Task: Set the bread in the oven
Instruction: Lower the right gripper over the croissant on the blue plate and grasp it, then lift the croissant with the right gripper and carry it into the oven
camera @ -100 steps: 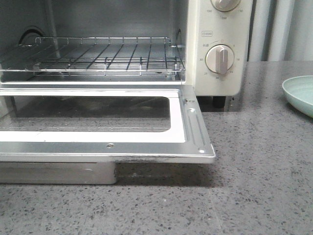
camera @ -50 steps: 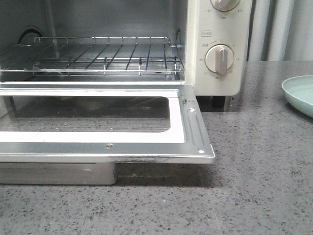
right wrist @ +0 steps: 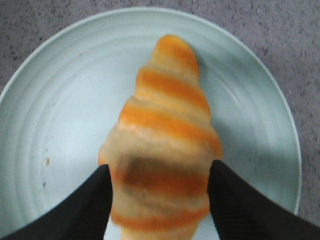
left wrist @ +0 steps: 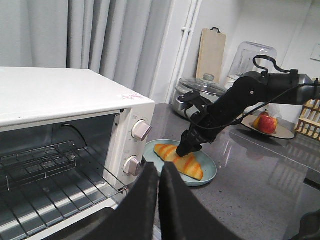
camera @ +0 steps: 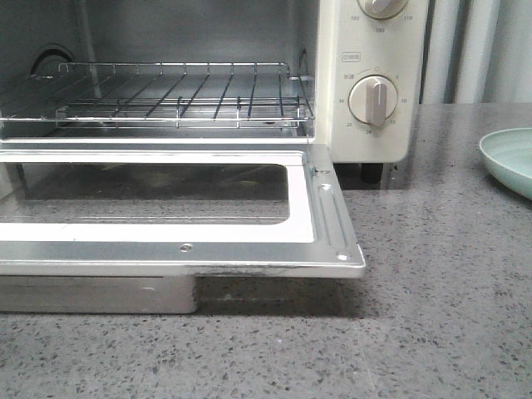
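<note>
Oven (camera: 366,83) sits at the left of the front view, door (camera: 174,249) dropped flat and wire rack (camera: 166,100) bare. There is writing around both dials — small numbers like 10, 20, 30 and a tiny boxed label above the lower one that's too small to read.

Over at about 3 o'clock from the oven is the pale green plate (left wrist: 207,170) on the speckled grey table (camera: 432,316), with the striped bread (right wrist: 162,145) lying on it. The right claw (right wrist: 159,200) is down over the bread — one dark finger (right wrist: 80,210) at each flank, touching or nearly so.

The left claw (left wrist: 159,200) hangs by the oven front, fingers spread open on nothing.
</note>
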Tool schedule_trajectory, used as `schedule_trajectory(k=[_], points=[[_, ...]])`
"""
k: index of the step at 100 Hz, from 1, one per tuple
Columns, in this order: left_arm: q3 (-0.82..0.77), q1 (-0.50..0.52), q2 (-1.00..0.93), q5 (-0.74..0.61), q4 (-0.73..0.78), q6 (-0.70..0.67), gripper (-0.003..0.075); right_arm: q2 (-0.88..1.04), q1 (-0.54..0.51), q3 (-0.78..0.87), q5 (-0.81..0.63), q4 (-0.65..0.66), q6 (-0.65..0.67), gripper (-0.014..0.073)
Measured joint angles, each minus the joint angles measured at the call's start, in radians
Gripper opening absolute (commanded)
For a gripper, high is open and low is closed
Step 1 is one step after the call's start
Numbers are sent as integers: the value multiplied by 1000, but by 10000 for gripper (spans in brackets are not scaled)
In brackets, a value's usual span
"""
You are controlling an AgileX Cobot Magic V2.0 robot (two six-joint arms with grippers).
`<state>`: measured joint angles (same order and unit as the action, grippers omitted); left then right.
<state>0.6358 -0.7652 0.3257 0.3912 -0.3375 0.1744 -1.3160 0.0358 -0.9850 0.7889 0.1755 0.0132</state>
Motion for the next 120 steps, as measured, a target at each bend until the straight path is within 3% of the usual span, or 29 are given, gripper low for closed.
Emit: schedule_trajectory(k=[13,20,27,37,60,79,98,120], points=[[0,0,0,2,0,0,-22,-46,0,0,-22,5,0,370],[0,0,0,2,0,0,-22,-70,0,-5,-22,7,0,325],[0,0,0,-8,0,0,-22,-87,0,-11,-16,9,0,204],[9,0,0,-25,24,0,-22,-96,0,-13,-14,12,0,-74],[64,0,0,-35,63,0,-22,-71,0,-28,13,11,0,-69],[111,31,0,-35,189,0,-22,84,54,-28,37,11,0,-69],[131,173,-3,-28,303,0,-22,278,187,-31,122,7,-21,-69],[131,405,-3,12,307,0,-22,427,349,-31,264,-4,-39,-69]])
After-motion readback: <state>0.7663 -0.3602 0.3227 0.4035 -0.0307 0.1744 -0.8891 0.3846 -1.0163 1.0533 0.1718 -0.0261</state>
